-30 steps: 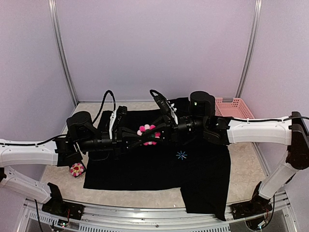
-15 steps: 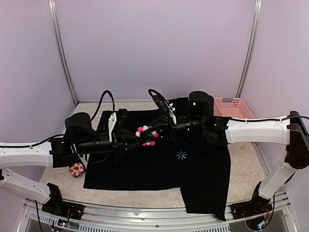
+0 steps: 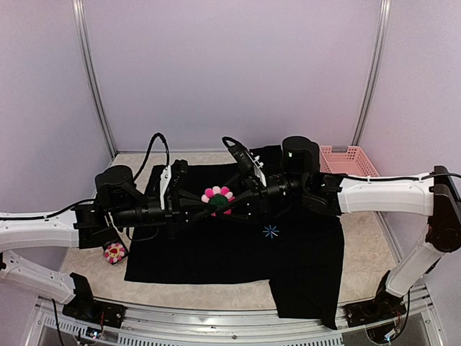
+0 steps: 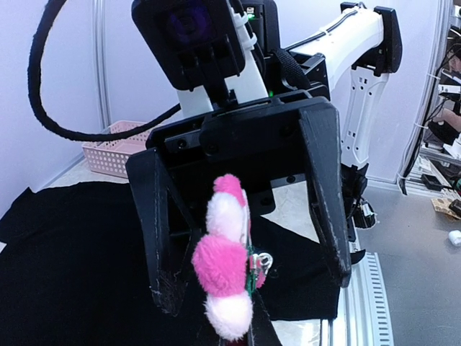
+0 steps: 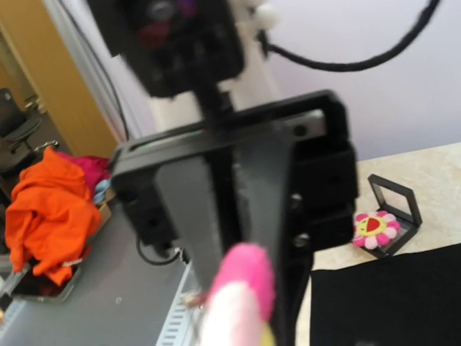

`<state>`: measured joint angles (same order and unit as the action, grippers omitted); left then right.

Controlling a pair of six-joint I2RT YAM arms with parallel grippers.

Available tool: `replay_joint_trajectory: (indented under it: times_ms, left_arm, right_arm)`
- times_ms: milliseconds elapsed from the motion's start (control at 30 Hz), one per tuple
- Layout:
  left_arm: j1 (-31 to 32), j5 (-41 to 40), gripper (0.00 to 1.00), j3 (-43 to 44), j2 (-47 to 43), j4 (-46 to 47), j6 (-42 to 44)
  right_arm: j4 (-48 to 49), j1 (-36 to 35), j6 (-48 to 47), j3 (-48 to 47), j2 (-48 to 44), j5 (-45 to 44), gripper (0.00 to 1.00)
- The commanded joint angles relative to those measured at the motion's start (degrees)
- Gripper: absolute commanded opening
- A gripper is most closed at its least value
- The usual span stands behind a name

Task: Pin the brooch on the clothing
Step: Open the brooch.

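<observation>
The brooch [image 3: 217,198], a pink and white plush flower with a dark green back, hangs in the air above the black T-shirt [image 3: 216,249]. My left gripper [image 3: 209,205] reaches in from the left and is shut on it. My right gripper [image 3: 229,203] faces it from the right. In the left wrist view the brooch [image 4: 225,270] is edge-on with its metal pin clasp [image 4: 261,261] showing, and the right gripper's fingers [image 4: 324,194] stand wide open on either side of it. In the right wrist view a blurred pink petal [image 5: 248,285] sits at the tips of the left gripper's closed fingers [image 5: 198,216].
A second flower brooch [image 3: 114,252] lies in a small black open box [image 5: 392,205] on the table left of the shirt. A pink basket [image 3: 349,160] stands at the back right. The shirt's light-blue starburst mark [image 3: 271,231] lies below and right of the grippers.
The brooch has turned in the air, so its round flower face and green back now show from above. Both grippers stay close together over the shirt.
</observation>
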<state>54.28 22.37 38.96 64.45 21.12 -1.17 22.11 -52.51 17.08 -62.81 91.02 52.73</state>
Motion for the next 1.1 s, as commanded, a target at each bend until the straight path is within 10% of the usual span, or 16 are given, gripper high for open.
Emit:
replay_joint_trajectory:
  times_ms: [0, 667, 1067]
  left_arm:
    - [-0.6, 4.8, 0.0, 2.2, 0.2, 1.7, -1.8]
    - [-3.2, 12.7, 0.0, 6.2, 2.6, -3.1, -3.1]
    - [-3.6, 12.5, 0.0, 7.3, 2.4, -6.5, -0.8]
  right_arm:
    - [-6.0, 0.2, -6.1, 0.1, -4.7, 2.2, 0.69]
    - [-30.0, -1.1, -21.4, -13.1, -1.9, -4.6, 0.37]
    - [-38.4, -1.0, -24.6, -17.7, -1.2, -1.1, 0.42]
